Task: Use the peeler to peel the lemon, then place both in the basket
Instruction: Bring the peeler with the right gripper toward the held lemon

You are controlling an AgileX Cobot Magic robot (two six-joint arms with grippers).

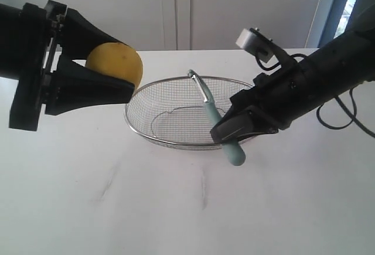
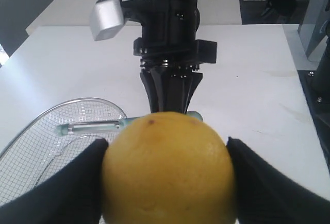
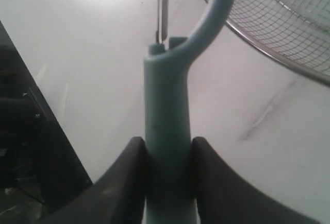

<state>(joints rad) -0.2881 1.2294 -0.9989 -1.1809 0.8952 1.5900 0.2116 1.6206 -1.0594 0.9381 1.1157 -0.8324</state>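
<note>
Left hand holds lemon, right hand peeler

Left arm comes in level from the left side, and its tool points toward the middle. The two black fingers are spread wide and pinch the lemon between them, one above and one below in the exterior view. Right arm reaches in from the right, sloping down toward the centre. Its tool has the fingers much closer together, clamped on either side of the peeler handle. The two tools face each other, well apart.
</note>
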